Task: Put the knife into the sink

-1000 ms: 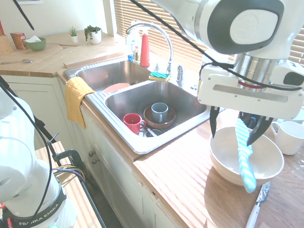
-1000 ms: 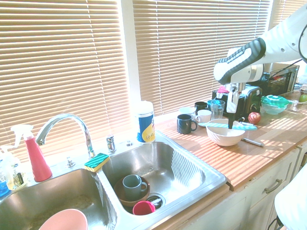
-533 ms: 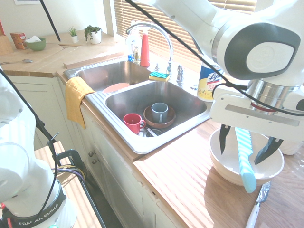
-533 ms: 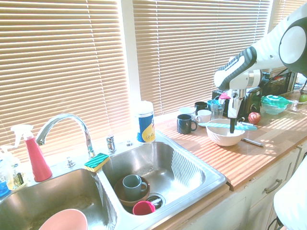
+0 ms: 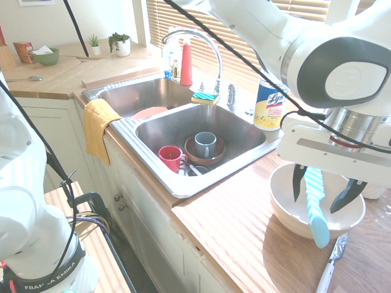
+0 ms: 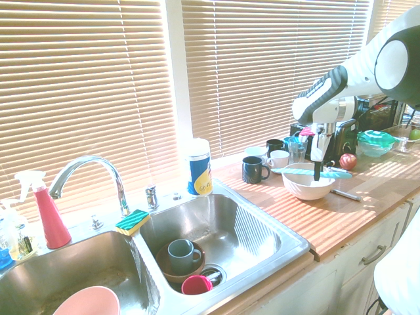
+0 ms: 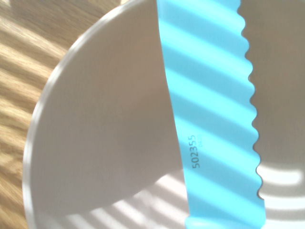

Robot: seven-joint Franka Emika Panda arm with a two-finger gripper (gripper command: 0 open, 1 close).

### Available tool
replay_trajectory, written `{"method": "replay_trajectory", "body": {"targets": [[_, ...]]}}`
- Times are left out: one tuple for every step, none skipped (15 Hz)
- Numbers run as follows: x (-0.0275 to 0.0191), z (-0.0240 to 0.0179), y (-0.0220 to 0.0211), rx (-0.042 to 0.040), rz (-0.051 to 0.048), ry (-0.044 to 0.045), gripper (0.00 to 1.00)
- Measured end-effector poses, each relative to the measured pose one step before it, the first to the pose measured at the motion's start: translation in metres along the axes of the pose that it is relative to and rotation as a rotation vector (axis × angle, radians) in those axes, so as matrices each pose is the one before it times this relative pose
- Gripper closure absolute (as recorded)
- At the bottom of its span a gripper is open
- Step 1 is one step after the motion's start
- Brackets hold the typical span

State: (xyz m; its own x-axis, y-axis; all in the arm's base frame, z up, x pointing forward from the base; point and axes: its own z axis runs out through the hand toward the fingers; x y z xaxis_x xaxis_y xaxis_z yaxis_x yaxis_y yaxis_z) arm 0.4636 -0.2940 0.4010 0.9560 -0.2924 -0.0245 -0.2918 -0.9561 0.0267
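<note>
The turquoise knife (image 5: 315,207) lies across the rim of a white bowl (image 5: 287,210) on the wooden counter, right of the sink (image 5: 174,182). Its handle end pokes over the bowl's near rim. My gripper (image 5: 316,206) hangs straight down over the bowl, open, with one dark finger on each side of the blade and a gap between them and it. The second exterior view shows the knife (image 6: 298,172) level on the bowl (image 6: 307,189) and the gripper (image 6: 317,174) down at it. Close up, the wrist view shows the blade (image 7: 209,109) over the bowl's (image 7: 105,143) inside.
The sink's near basin holds a red mug (image 5: 171,157) and a grey mug (image 5: 205,144) in a brown bowl. A white-handled silver knife (image 5: 330,268) lies beside the white bowl, a white mug (image 5: 374,177) behind it. A yellow canister (image 5: 269,107) and the faucet (image 5: 195,38) stand behind the sink.
The gripper has moved over the bowl and come down around the knife, and its fingers stand slightly closer together. The knife has not moved.
</note>
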Motion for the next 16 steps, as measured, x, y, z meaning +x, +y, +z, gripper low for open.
{"method": "replay_trajectory", "body": {"targets": [[0.0, 0.00047, -0.00005, 0.00015, -0.00003, -0.00148, 1.0], [0.00004, 0.00088, 0.00015, 0.00004, 0.00034, -0.00203, 1.0], [-0.00002, 0.00129, 0.00016, 0.00027, 0.00035, -0.00356, 1.0], [-0.00003, 0.00138, -0.00008, 0.00039, -0.00005, -0.00417, 1.0], [0.00006, 0.00129, -0.00019, 0.00023, -0.00029, -0.00337, 1.0], [0.00013, 0.00111, -0.00024, 0.00005, -0.0004, -0.00237, 1.0], [0.00013, 0.00065, -0.00054, 0.00014, -0.00102, -0.00164, 1.0], [0.00018, 0.00028, -0.00063, 0.00006, -0.00114, -0.00073, 1.0], [0.00001, 0.0, -0.00002, -0.00003, -0.00007, -0.00003, 1.0], [-0.00002, -0.00006, 0.00005, -0.00016, -0.00001, 0.00002, 1.0], [-0.00009, -0.00005, 0.00017, 0.00009, 0.00034, -0.00014, 1.0], [-0.00005, 0.00001, 0.00012, 0.00005, 0.00024, -0.00017, 1.0], [-0.00001, -0.00006, 0.00001, 0.00033, 0.00319, 0.00019, 1.0], [0.00006, -0.00029, 0.00021, 0.00255, 0.00716, 0.00129, 1.0], [-0.00011, -0.00047, 0.00098, 0.00313, 0.01019, 0.00185, 1.0], [-0.00005, -0.00156, 0.00129, 0.00308, 0.00974, 0.00381, 1.0]]}}
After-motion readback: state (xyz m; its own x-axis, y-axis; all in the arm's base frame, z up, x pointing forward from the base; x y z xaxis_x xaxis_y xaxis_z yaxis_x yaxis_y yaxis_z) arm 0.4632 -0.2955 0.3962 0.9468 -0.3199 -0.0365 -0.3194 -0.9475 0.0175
